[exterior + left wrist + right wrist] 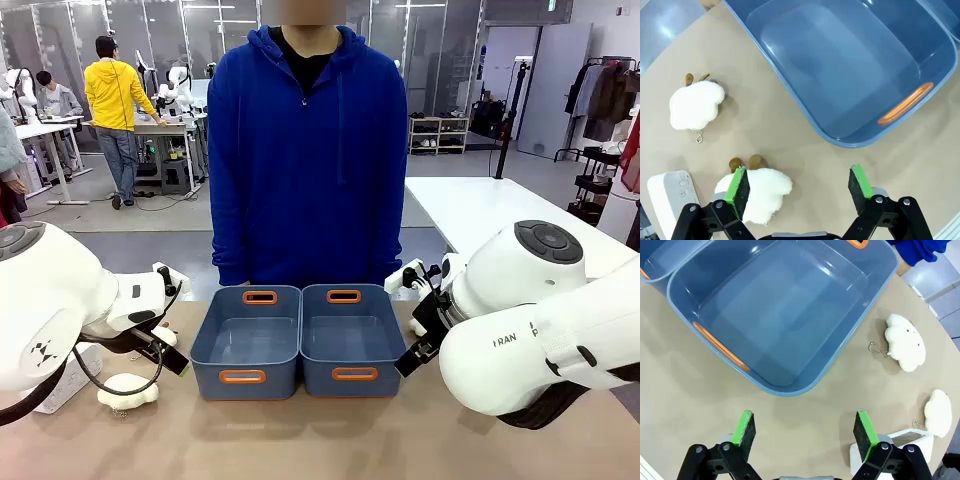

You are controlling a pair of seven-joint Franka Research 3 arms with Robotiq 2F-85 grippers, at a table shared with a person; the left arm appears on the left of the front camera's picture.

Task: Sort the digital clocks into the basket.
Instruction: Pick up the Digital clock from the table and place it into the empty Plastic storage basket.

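Two identical blue-grey baskets with orange handle slots stand side by side mid-table, the left basket point(247, 340) and the right basket point(352, 338), both with nothing in them. My left gripper point(800, 187) hangs open over the table beside the left basket point(805, 117). One white digital clock point(671, 197) lies at its lower left. My right gripper point(804, 432) is open just short of the right basket point(790, 386). Another white digital clock point(905, 442) is partly hidden behind its right finger. In the front view the left gripper point(172, 358) and right gripper point(412, 356) flank the baskets.
Cream cloud-shaped soft items lie around: two near the left gripper point(694, 104) point(765, 192) and two near the right one point(905, 347) point(938, 412). A person in a blue hoodie point(305, 150) stands at the far edge behind the baskets.
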